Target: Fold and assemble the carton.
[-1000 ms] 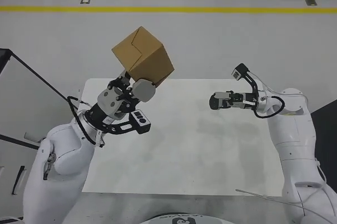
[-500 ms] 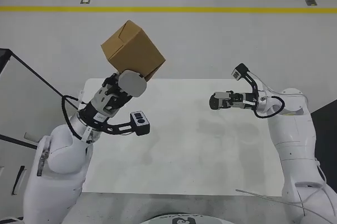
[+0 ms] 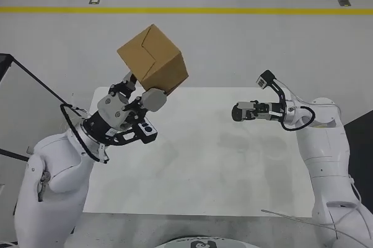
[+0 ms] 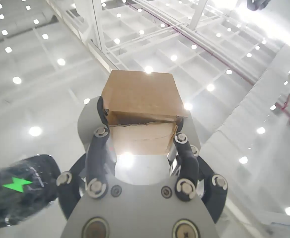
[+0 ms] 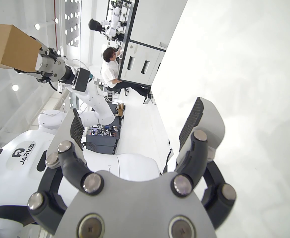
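From above, the carton (image 3: 152,59) is up in the air near the far left corner of the tabletop (image 3: 223,173), tilted and resting on nothing. The left tool (image 3: 140,90) pinches it at its lower end. Most of the carton juts out past that grip, so a quick wrist turn could twist it loose. It appears to hang about over the tabletop's edge, so a drop may well end on the floor. The right tool (image 3: 239,111) hangs over the tabletop's right side, well apart from the carton and too far off to catch or steady it.

In the left wrist view, the fingers (image 4: 101,110) press the carton's two side walls. On the end nearest the tool, a flap (image 4: 140,125) shows a ragged edge with a dark gap above it and looks not fully tucked. It could spring open if the pinch eases. A harder squeeze might instead buckle the thin walls and spoil the fold.

In the right wrist view, the right tool's jaws are spread wide and hold nothing. The carton shows far off in the left tool. If the right tool pushed on the flap against this single grip, the carton might pivot or slide instead of closing.
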Action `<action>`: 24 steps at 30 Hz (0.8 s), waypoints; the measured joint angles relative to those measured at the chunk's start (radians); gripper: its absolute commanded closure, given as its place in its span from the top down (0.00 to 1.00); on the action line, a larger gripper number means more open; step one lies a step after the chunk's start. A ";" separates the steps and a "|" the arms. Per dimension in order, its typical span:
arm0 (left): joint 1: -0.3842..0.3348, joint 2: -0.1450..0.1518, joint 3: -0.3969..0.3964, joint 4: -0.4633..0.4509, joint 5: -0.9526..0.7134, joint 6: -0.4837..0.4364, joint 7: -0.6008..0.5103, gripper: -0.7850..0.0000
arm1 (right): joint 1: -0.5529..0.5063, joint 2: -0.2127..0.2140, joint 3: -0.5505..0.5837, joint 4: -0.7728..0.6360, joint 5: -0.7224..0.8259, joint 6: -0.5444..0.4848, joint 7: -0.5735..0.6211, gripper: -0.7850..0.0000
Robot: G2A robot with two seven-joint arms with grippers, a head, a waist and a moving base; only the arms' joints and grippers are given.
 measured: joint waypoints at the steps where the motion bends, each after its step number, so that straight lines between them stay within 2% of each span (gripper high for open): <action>1: 0.002 0.001 -0.002 -0.004 0.053 0.013 -0.016 0.00 | 0.000 0.000 0.000 0.000 0.000 0.000 0.000 1.00; 5: 0.013 0.000 -0.005 -0.003 0.220 0.060 -0.129 0.00 | 0.000 0.000 0.000 0.000 0.000 0.000 0.000 1.00; 8: 0.021 0.000 -0.005 0.005 0.276 0.072 -0.187 0.00 | 0.000 0.000 0.000 0.000 0.000 0.000 0.000 1.00; 16: 0.021 0.000 -0.003 -0.002 0.298 0.077 -0.194 0.00 | 0.000 0.000 0.000 0.000 0.000 0.000 0.000 1.00; 19: 0.012 0.001 0.002 -0.001 0.359 0.088 -0.220 0.00 | 0.000 0.000 0.000 0.000 0.000 0.000 0.000 1.00; 24: -0.057 0.004 0.023 0.049 0.633 0.126 -0.430 0.00 | 0.000 0.000 0.000 0.000 0.000 0.000 0.000 1.00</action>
